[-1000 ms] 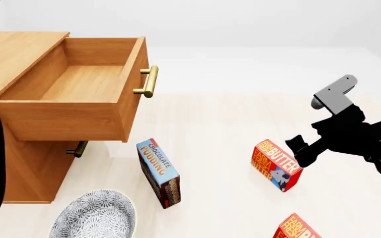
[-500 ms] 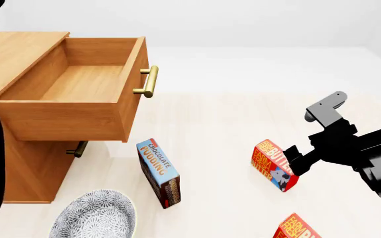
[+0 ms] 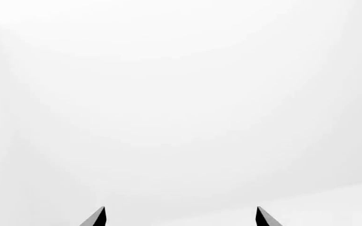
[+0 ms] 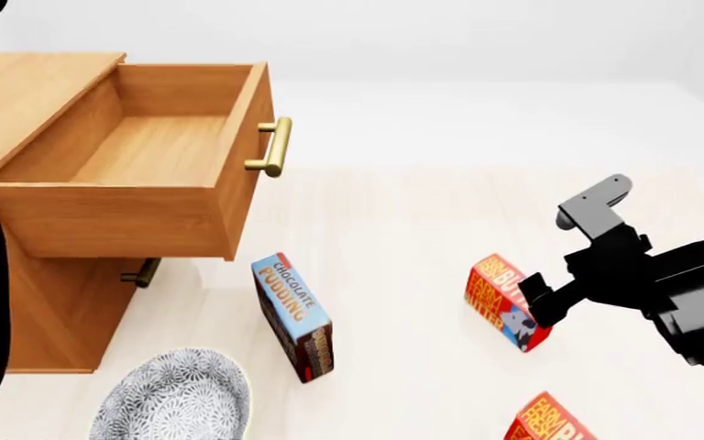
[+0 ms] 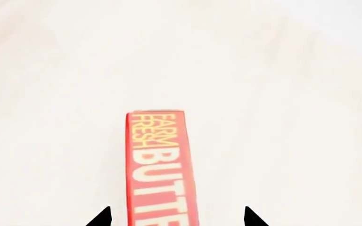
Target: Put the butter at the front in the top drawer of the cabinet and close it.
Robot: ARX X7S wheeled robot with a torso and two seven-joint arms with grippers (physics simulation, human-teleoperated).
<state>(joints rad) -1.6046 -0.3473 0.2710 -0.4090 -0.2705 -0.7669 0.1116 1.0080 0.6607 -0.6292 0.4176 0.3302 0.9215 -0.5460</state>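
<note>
While wrist-framed, butter [image 5: 159, 169] between jaws

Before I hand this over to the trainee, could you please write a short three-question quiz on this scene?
1. True or false: the top drawer is pulled out and has nothing in it.
2. Which carton sits between the open tips of the right pincer? A) the chocolate pudding box B) the butter C) the second butter carton
3. Fill in: the patterned bowl lies on the floor in front of the ____.

Key: 1 true. 2 B; the right wrist view shows a tip on each side of it, not yet closed. 3 the cabinet.
</note>
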